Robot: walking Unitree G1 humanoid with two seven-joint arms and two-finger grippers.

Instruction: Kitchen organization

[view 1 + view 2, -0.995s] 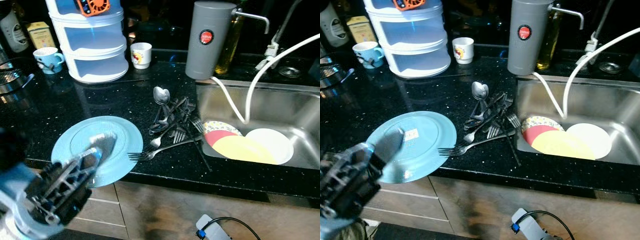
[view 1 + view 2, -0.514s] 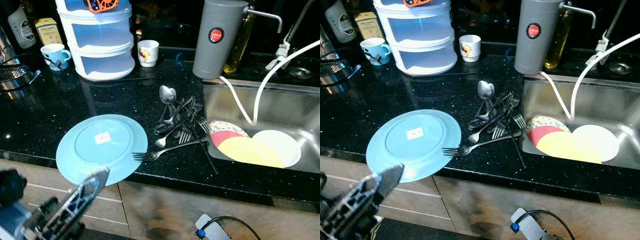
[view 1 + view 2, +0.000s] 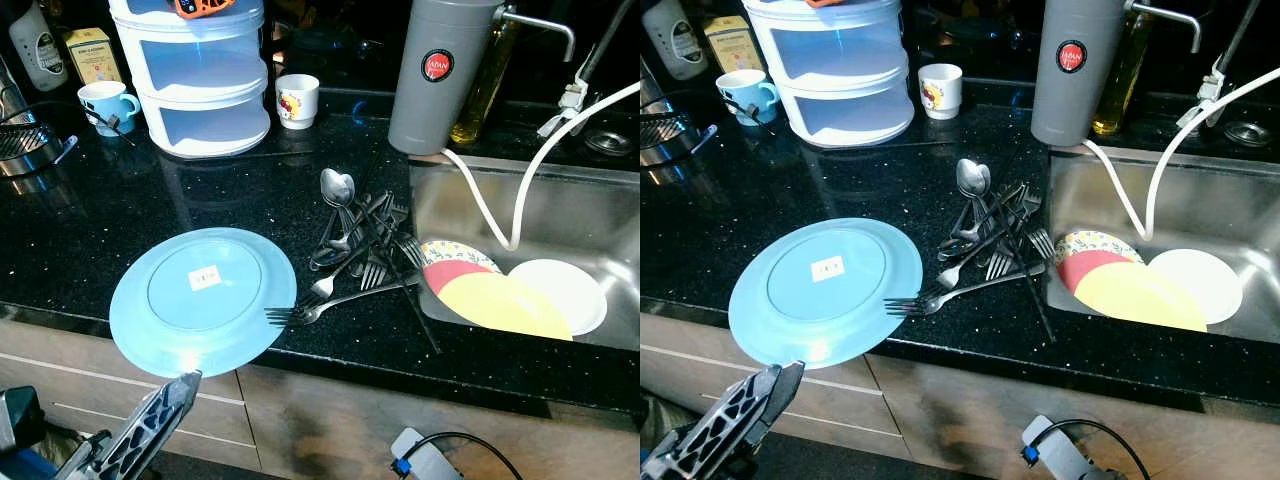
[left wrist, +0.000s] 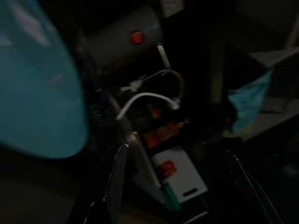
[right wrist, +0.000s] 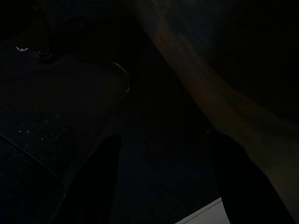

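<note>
— Where is the left hand [image 3: 150, 430]?
— Just in front of the desk [image 3: 120, 230] edge, a little above it, its black fingers angled up toward the light blue plate [image 3: 203, 300]. It holds nothing; how wide it's open, I can't tell.
— And the plate?
— Flat at the desk's front edge, a fork [image 3: 330, 303] touching its rim, beside the cutlery pile [image 3: 355, 235] by the sink [image 3: 560, 200].
— The right hand?
— In front of the counter; whether it's moving, it's too dark to tell.

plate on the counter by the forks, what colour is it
Light blue, with a small white sticker at its centre; the plate shows best in the left eye view.
</note>
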